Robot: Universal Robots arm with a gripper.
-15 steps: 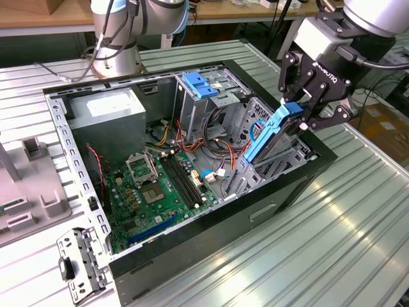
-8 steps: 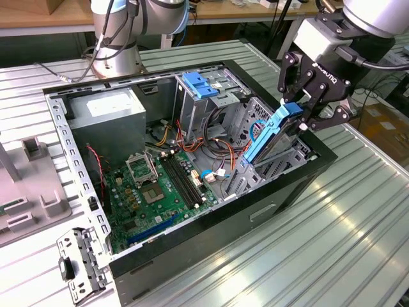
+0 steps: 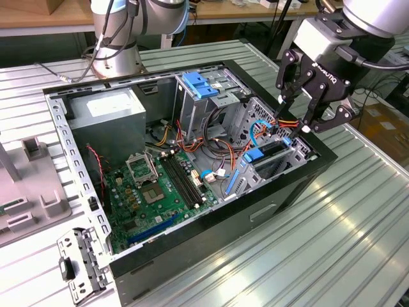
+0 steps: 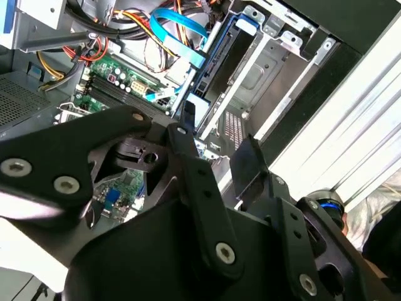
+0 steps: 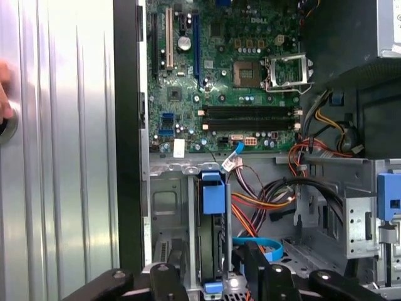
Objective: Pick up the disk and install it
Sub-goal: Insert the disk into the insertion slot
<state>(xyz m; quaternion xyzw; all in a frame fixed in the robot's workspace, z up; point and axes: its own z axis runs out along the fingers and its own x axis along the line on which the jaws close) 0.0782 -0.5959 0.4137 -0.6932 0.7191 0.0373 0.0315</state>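
The open computer case lies on its side on the ribbed metal surface, and everything else is placed from it. The gripper hangs over the end of the case that lies towards the exterior view's right, just above the drive cage built into that end. Its fingers are spread, one to each side of the cage slot below them, and they pinch nothing. I cannot tell whether a pad touches the metal.

The disk is inside the case, standing on edge in a slot of the drive cage, directly under the gap between the fingers. In the first wrist view the disk shows edge-on as a dark slab, with its blue carrier tab at the end nearest the middle of the case. The gripper straddles its other end. In the second wrist view the disk runs along a blue rail beyond the gripper.

The green motherboard covers the middle of the case floor. A grey power-supply box fills the case's far corner towards the exterior view's left. A light-blue slotted bracket tops the bay at the case's far wall, and orange, yellow and red cables loop between that bay and the drive cage
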